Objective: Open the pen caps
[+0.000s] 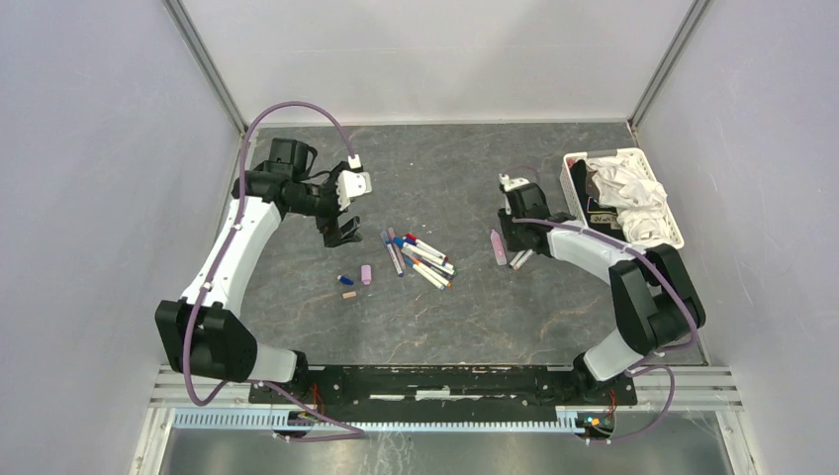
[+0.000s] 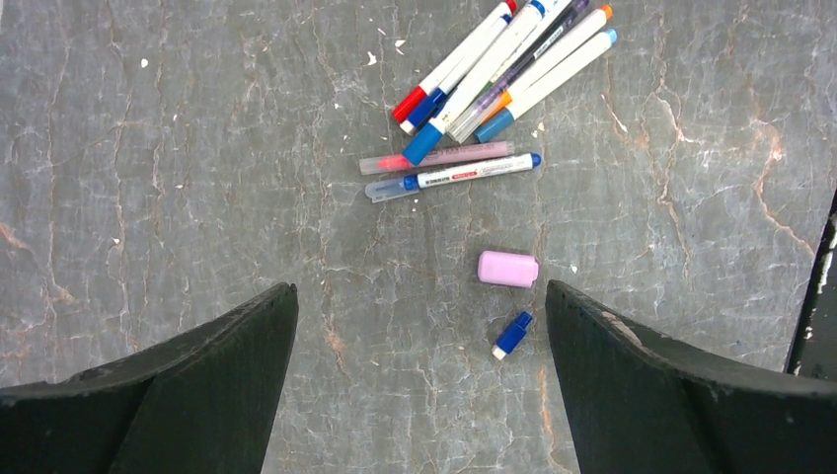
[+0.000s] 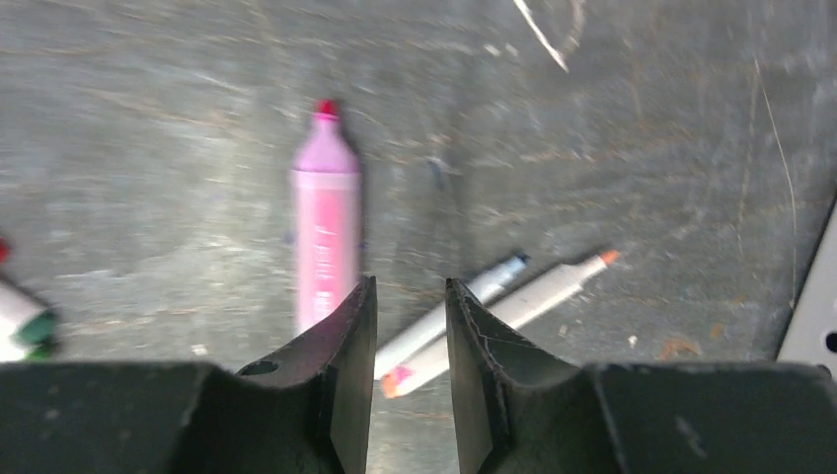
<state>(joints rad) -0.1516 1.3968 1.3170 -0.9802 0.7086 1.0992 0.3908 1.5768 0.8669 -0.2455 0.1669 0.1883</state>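
Left tool (image 2: 421,291) hangs over the surface (image 2: 148,178), fingers wide apart and empty. Just ahead of it are two loose caps, a pink cap (image 2: 508,269) and a small blue cap (image 2: 512,335) near it, both lying flat and off their pens. The top view shows a brownish cap (image 1: 348,295) just beside them. Further right is the pen pile (image 2: 503,59); several pens there look to have red or blue caps seated, so the job reads as partly done. Right of the pile a pink marker (image 3: 326,217) lies uncapped, red tip bare. Two bare-tipped white pens (image 3: 538,291) lie under the right tool (image 3: 410,286), whose fingers are nearly together with a narrow gap and nothing visibly clamped. Basket (image 1: 571,178) sits far right, not involved. Likely step: fetch the next capped pen. Best done with the right tool taking an outer pen mid-barrel and lifting it free of its neighbours. The left tool then pinches the cap only and pulls straight along the pen axis. Side load risks the barrel slipping.
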